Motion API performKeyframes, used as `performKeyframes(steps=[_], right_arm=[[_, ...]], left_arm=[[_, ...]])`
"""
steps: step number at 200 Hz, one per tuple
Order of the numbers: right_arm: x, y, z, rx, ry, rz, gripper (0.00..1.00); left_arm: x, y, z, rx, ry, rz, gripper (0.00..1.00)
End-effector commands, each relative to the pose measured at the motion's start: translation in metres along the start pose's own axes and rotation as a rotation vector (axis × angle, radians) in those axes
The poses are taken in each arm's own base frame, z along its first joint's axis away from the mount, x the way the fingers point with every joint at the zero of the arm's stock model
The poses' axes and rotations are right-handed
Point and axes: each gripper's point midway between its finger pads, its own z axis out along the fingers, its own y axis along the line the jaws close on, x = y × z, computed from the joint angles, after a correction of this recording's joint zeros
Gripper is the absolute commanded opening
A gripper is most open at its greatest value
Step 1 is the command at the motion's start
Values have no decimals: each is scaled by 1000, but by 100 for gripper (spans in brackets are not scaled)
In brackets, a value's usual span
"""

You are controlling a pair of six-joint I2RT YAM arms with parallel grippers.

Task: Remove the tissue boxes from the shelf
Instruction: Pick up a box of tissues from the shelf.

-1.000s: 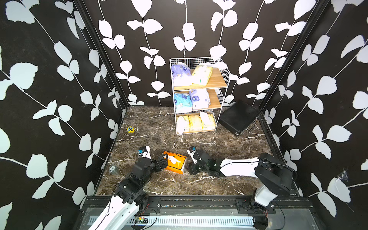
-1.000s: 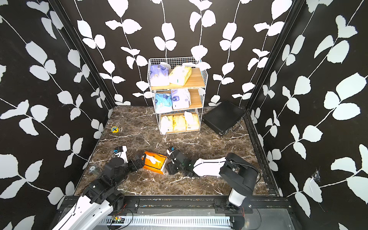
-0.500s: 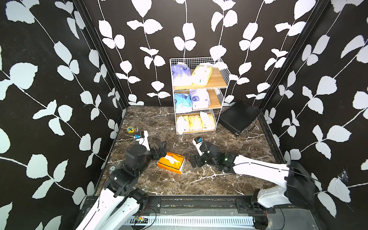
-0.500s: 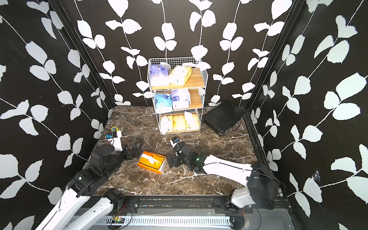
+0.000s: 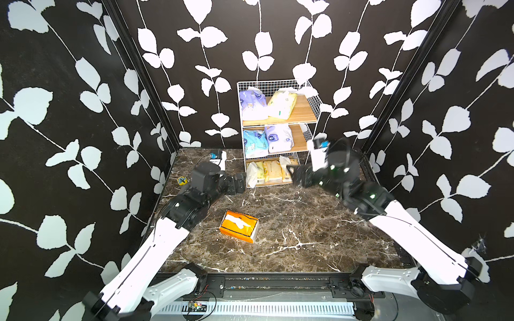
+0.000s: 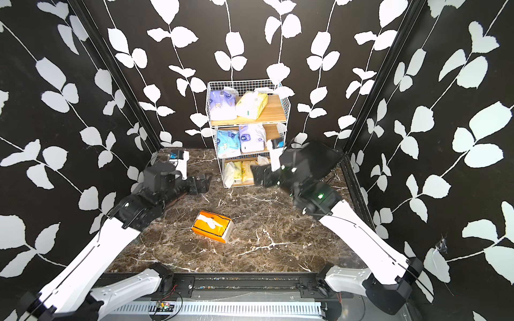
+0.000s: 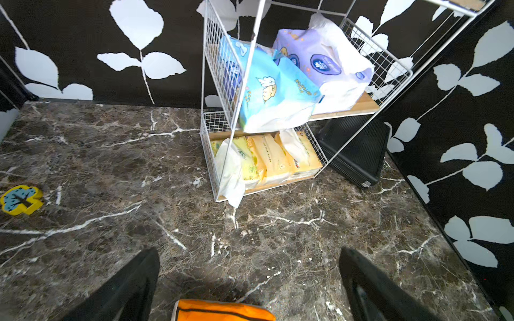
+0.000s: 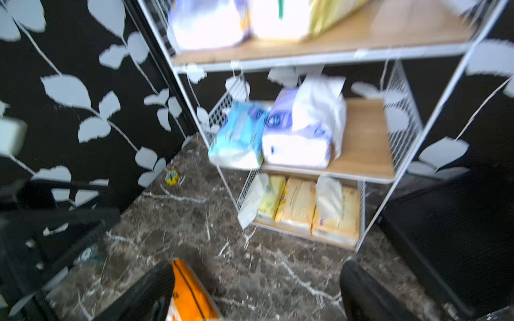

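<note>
Orange box (image 5: 239, 226) apart from fingers (image 5: 239, 182) (untouched)

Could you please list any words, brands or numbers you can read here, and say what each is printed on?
No text reads clearly.
Light blue pack: cartoon and small print, too blurred.
Lavender pack: dark oval logo, lettering illegible.
Yellow packs: small marks, illegible.
Orange tissue box: no lettering visible.

Free: bare tabletop (image 5: 292, 222) in front of the shelf (image 5: 278, 122).
Blocked: orange box (image 5: 239, 226) mid-tabletop; black case (image 7: 358, 155) just beside the shelf.
</note>
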Motion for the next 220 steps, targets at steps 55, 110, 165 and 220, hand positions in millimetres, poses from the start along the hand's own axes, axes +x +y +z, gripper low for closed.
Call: performKeyframes(steps=[55,110,165,220], right_arm=[[-121,-6,53,-36,-169,11,84],[-148,-37,100,69,-214,28,83],[-141,-48,126,101,-207,41,83],[-121,-51,150,98,-166,40,82]], left_arm=[[7,-29,30,143,34,-43,99],[35,-25,38,156,84,-53,99],[43,-21,32,159,72,-78,99],[53,-21,34,171,92,-110,99]])
